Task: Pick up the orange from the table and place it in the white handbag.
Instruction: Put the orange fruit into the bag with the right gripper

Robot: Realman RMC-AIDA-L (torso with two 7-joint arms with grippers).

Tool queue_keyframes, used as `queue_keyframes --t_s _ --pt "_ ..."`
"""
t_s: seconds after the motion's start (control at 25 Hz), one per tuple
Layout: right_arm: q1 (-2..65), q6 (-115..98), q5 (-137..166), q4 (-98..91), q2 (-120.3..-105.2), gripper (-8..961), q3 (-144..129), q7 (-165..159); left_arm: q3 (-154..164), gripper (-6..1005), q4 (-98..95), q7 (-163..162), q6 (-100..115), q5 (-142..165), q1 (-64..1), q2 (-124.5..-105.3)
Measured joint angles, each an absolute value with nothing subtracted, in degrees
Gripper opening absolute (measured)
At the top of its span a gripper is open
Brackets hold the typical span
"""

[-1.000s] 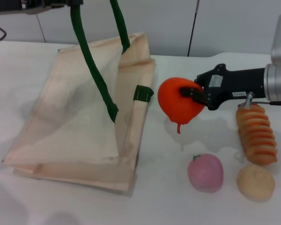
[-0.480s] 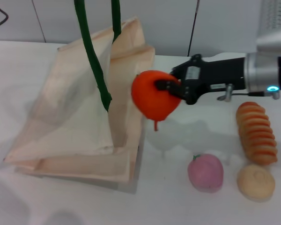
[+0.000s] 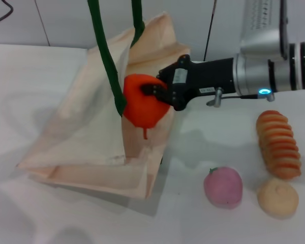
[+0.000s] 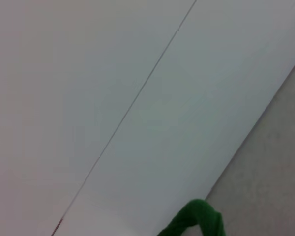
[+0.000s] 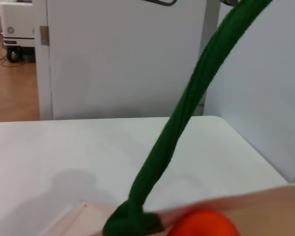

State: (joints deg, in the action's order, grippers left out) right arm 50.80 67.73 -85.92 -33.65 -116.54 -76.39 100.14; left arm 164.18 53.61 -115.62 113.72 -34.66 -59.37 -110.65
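Head view: on the left, the white handbag is seen on the table, with its mouth pulled open and its green handles drawn up out of sight. The left gripper is not seen, but its fingers are most likely closed on a green handle. The bag looks soft and floppy, so it is best held by the handles. Next, the orange is seen in the air, just at the open mouth of the bag, with its little stem tip pointing down. It looks smooth, shiny and probably light, so it could slip; it is best pinched across its round middle. On the right, the right gripper is seen with its fingers pinching the orange from the side.
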Motion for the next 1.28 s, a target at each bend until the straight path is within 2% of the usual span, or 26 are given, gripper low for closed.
queue_keyframes --t_s 0.48,1.0,1.24,1.28 --pt "55.9 57.1 -91.0 -28.9 -116.88 67 -85.6 100.1 164.2 202 53.6 -117.4 115.3 -38.9 -60.0 -110.60" --pt "56.3 47.2 -96.7 -28.9 -117.17 67 -95.9 100.2 164.2 216 53.6 -117.9 115.3 -40.6 -59.9 -110.55" --pt "56.3 48.0 -96.8 -29.2 -117.15 121 -96.5 100.2 164.2 223 53.6 -117.8 115.2 -40.6 -59.0 -110.44" --pt "56.3 48.3 -96.8 -29.2 -117.13 167 -96.5 100.2 164.2 224 53.6 -117.8 115.2 -40.6 -58.8 -110.42"
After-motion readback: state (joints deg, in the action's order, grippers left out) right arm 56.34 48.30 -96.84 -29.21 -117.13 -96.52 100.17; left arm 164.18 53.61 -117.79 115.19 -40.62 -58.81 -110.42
